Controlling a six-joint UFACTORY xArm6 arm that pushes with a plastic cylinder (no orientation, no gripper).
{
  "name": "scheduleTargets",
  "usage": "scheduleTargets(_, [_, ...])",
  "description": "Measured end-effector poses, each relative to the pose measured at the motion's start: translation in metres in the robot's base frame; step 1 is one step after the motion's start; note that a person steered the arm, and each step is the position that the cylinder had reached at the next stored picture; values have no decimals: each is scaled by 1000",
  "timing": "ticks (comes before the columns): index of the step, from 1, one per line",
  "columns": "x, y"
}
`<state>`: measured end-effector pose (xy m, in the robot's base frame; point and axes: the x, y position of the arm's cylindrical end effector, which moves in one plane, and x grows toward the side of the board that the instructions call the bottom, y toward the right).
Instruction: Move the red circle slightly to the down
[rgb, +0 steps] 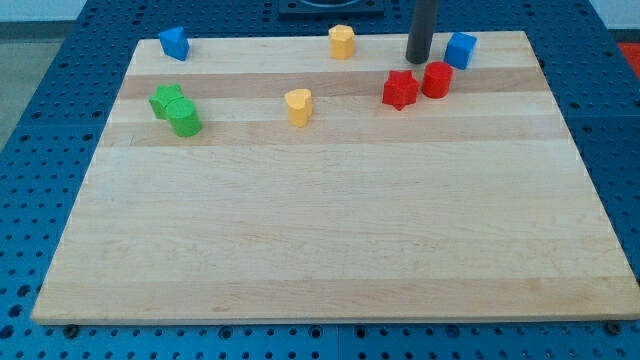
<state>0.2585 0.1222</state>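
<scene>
My tip (417, 59) sits near the view's top of the table (330, 240), just above and a touch left of the red circle (437, 79). No claw here, only a bare rod. The red circle touches a red star (400, 89) on its left; a blue cube (460, 49) stands just up-right. Further left: a yellow heart (299, 106), another yellow block (342, 41), two green blocks (176, 110) touching, and a blue block (175, 43).
</scene>
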Motion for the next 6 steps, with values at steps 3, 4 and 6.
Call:
scheduleTargets(3, [3, 27])
scheduleTargets(4, [-1, 31])
scheduleTargets(6, [-2, 50])
